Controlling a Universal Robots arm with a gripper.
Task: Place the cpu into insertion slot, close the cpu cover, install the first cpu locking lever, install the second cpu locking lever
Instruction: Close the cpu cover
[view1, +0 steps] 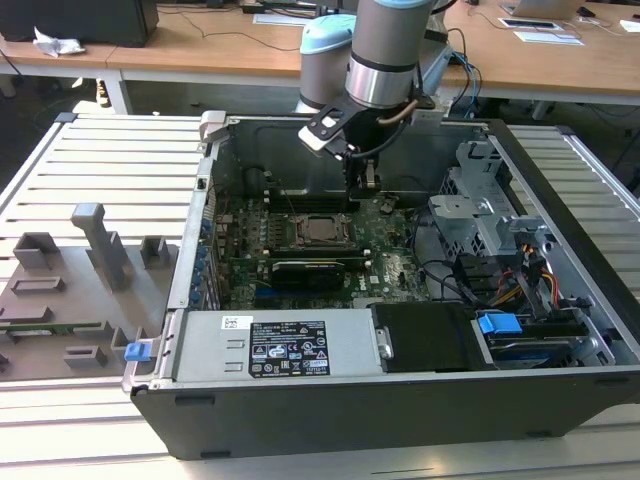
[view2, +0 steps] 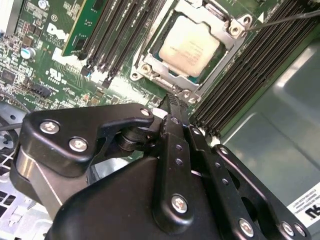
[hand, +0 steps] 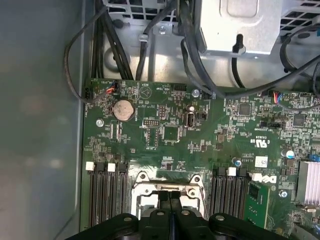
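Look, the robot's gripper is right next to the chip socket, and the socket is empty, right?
No, it is not empty: the second wrist view shows the cpu lying in it under the cpu cover. The gripper is right next to it.

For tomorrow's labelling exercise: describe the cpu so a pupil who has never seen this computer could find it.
Inside the open computer case, look at the green motherboard on its floor. Between two banks of long black memory slots sits the cpu, framed by the silver cpu cover. Nothing else there is a flat square with a dull silver-grey top.
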